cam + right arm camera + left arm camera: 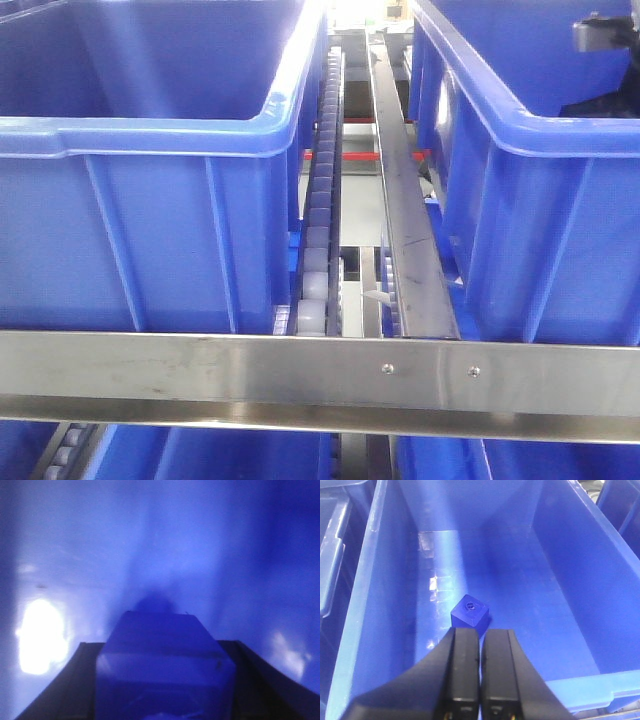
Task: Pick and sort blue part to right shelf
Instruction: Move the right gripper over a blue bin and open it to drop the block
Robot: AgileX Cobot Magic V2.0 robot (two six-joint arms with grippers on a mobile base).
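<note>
Filling right gripper [161, 647]: blue part [165, 672]

Readable text: none in any of the three views.
Blue bins [150, 230]: plain walls, no label, number or brand to be seen.
Steel front rail [200, 375]: bare metal with two screw heads, no marking.
Blue part [469, 614]: a small round moulded mark on its top face, too small to read as a letter or number.
Right wrist view: blurred blue surface with glare, nothing legible.
</note>
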